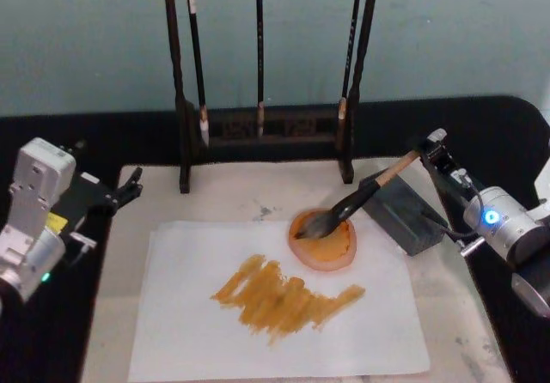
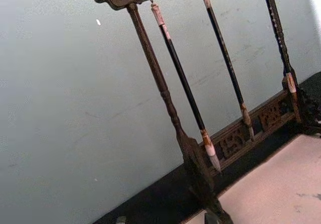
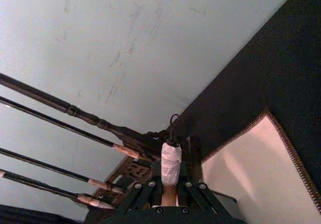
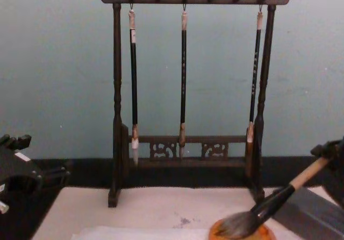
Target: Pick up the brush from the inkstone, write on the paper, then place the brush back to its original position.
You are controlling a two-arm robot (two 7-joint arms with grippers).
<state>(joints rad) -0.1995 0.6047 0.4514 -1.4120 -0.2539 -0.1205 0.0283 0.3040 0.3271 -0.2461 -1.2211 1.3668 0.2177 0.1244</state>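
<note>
The brush [image 1: 361, 198] lies slanted, its bushy bristles resting in the round orange-brown inkstone [image 1: 326, 247] and its tan handle rising over a grey block. My right gripper [image 1: 430, 153] is at the handle's upper end, shut on it. In the right wrist view the whitish end of the brush [image 3: 170, 163] and its dark loop stick out between the fingers. In the chest view the brush [image 4: 269, 205] slopes down to the inkstone [image 4: 266, 233]. The white paper [image 1: 215, 340] in front carries orange-brown strokes. My left gripper [image 1: 131, 187] is parked at the left, open.
A grey rectangular block [image 1: 404, 220] sits right of the inkstone under the handle. A dark wooden rack [image 1: 266, 130] with three thin hanging brushes stands at the back. The cream mat [image 1: 241, 194] lies under the paper, on a black table.
</note>
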